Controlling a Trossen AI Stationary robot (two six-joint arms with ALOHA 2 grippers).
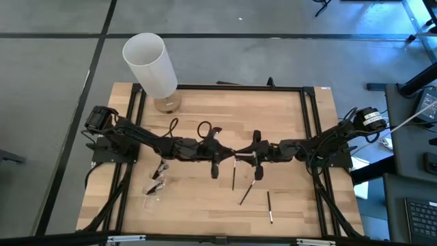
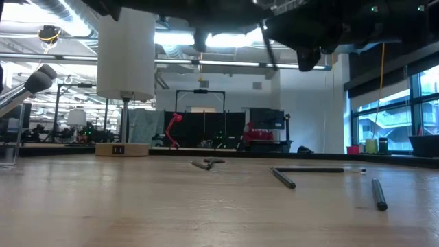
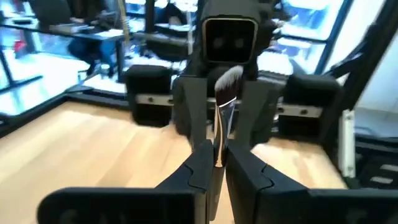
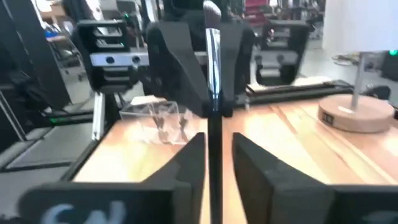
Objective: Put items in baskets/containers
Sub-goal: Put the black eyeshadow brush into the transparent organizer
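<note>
Lying on the wooden table (image 1: 205, 205), five brushes (image 1: 245, 195).

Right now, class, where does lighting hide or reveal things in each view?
Low view: bright ceiling lights and windows leave the overhead arms as silhouettes; high view: the clear cup nearly vanishes against the table; right wrist view: glints outline that cup; left wrist view: bright windows behind the held brush.

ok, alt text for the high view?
Two arms meet at mid-table, left gripper and right gripper facing each other with a thin makeup brush between them. Two more brushes lie on the wooden table, a clear cup at left, a tall white cylinder at the back.
</note>
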